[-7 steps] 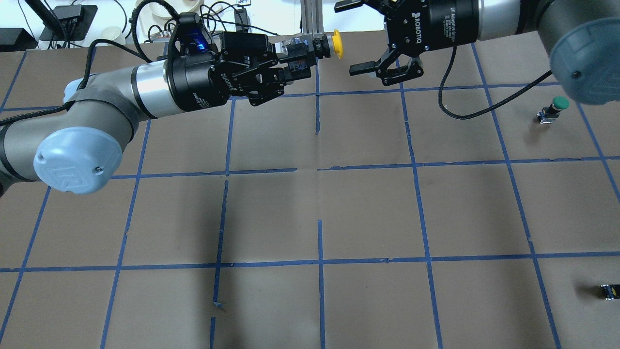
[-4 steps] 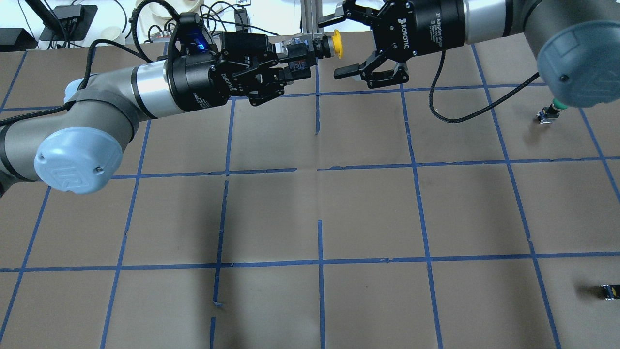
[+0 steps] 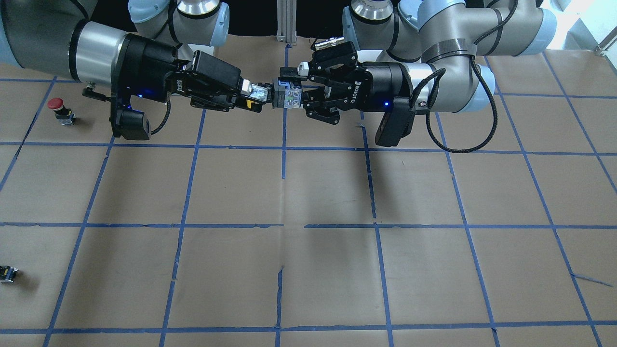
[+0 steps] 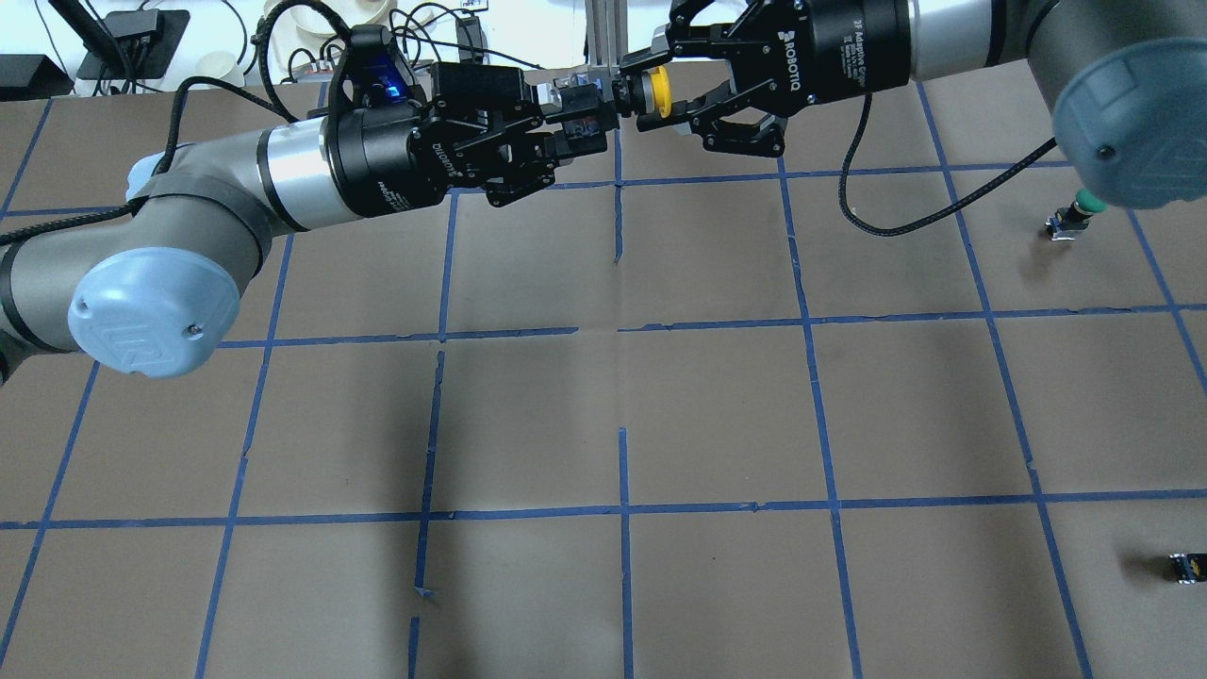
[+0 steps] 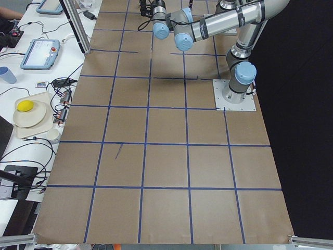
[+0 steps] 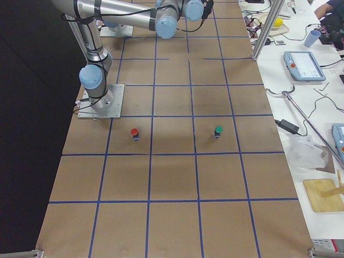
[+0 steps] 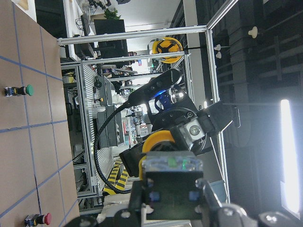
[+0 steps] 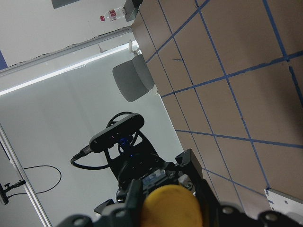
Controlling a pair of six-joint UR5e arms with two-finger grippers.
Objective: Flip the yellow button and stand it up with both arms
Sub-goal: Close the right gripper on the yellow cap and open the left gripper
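The yellow button (image 4: pixel 664 92) is held level in the air over the table's far edge, cap toward the right arm. My left gripper (image 4: pixel 577 118) is shut on its dark blocky body (image 3: pixel 288 96). My right gripper (image 4: pixel 653 92) has come in from the other side, and its fingers are closed around the yellow cap. In the front-facing view the right gripper (image 3: pixel 250 96) hides all but a sliver of yellow. The cap shows in the left wrist view (image 7: pixel 158 142) and between the fingers in the right wrist view (image 8: pixel 170 205).
A red-capped button (image 3: pixel 58 107) and a green-capped button (image 6: pixel 218 130) stand on the brown, blue-taped table on the robot's right side. The small dark block (image 4: pixel 1183 566) at the top view's right edge is the red-capped button's body, its cap out of frame. An aluminium post (image 4: pixel 603 38) stands just behind the grippers.
My right gripper has moved left onto the button and closed from wide open around the yellow cap. My left arm has held still with the button's body.
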